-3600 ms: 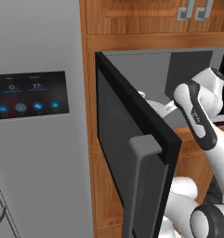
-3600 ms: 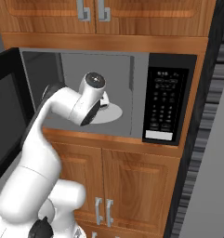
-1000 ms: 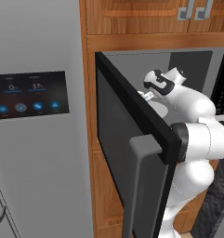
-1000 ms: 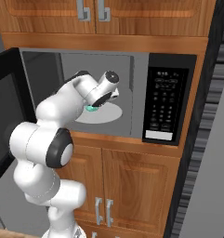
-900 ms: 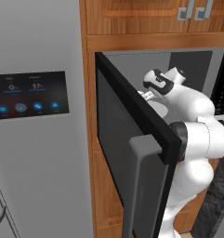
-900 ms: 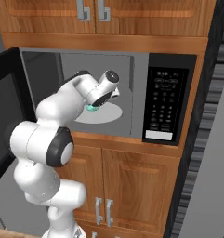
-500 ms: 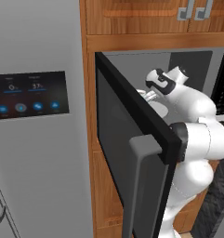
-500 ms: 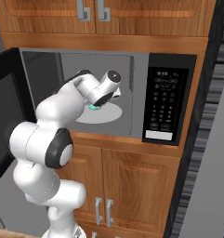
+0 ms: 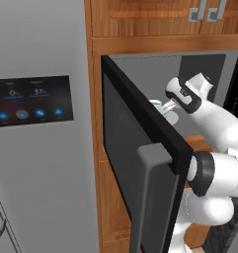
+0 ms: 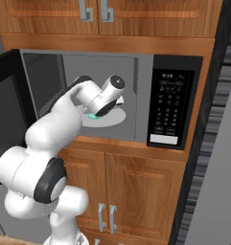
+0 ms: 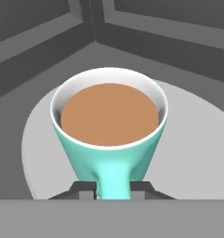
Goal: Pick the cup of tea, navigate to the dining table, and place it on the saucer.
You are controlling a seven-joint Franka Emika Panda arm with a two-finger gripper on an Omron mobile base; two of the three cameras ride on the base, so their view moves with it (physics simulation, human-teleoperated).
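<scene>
Claw (image 11: 112, 189) pinching the handle of the cup of tea (image 11: 109, 132) above the microwave (image 10: 112, 95) turntable (image 11: 192, 153): keep it level and withdraw slowly, since the tea stands near the rim.

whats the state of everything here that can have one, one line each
microwave door: swung wide open
cup of tea: upright, full of brown tea, held above the turntable inside the microwave
gripper: closed on the cup's handle, a finger on each side
upper cabinet doors: shut
lower cabinet doors: shut
fridge panel: lit
</scene>
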